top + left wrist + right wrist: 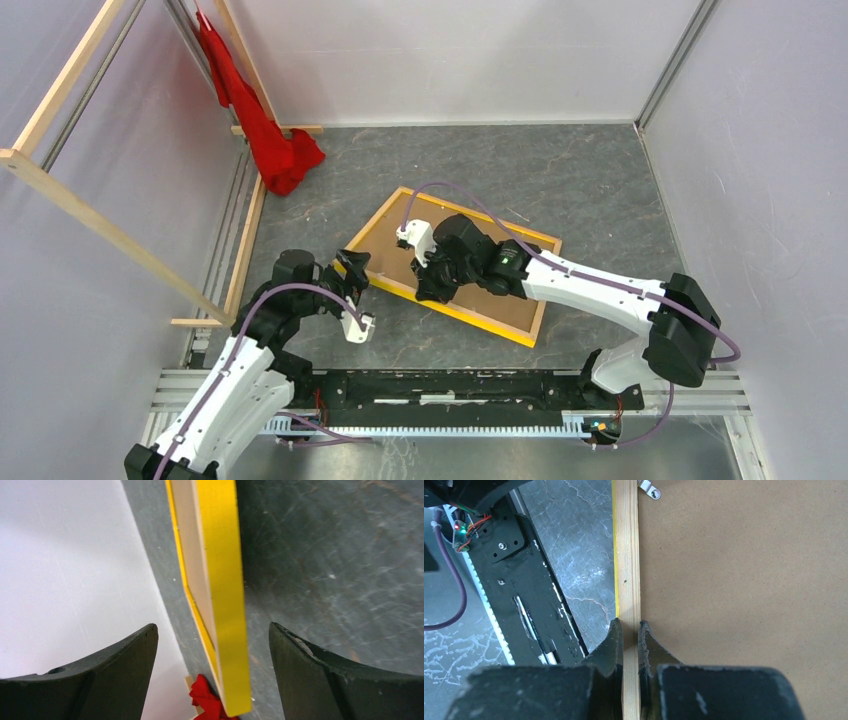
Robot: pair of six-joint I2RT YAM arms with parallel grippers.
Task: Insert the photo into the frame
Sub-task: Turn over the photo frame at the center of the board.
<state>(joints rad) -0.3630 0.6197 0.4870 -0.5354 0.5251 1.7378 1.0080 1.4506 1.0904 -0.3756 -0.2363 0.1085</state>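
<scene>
Closest to the overhead camera is the black base rail (pixel 450 385), with both arms reaching out over the grey marbled tabletop (pixel 580 180). A thin yellow-bordered wooden picture frame (pixel 500 327) is held back-up mid-table, its near side raised, with a brown fibreboard backing board (pixel 505 300) sitting inside it. The right gripper (pixel 428 290) is on the near long rail, and the left gripper (pixel 352 272) is just off the frame's left corner. A red cloth (pixel 270 140) is crumpled far left.

Left wrist cam: fingers (pixel 115 675) are spread wide with nothing held. The frame's yellow edge (pixel 222 580) runs ahead between them.

Right wrist cam: fingers (pixel 609 650) are nearly closed, pinching the frame's pale wood rail (pixel 626 555), with the backing board right beside it.
</scene>
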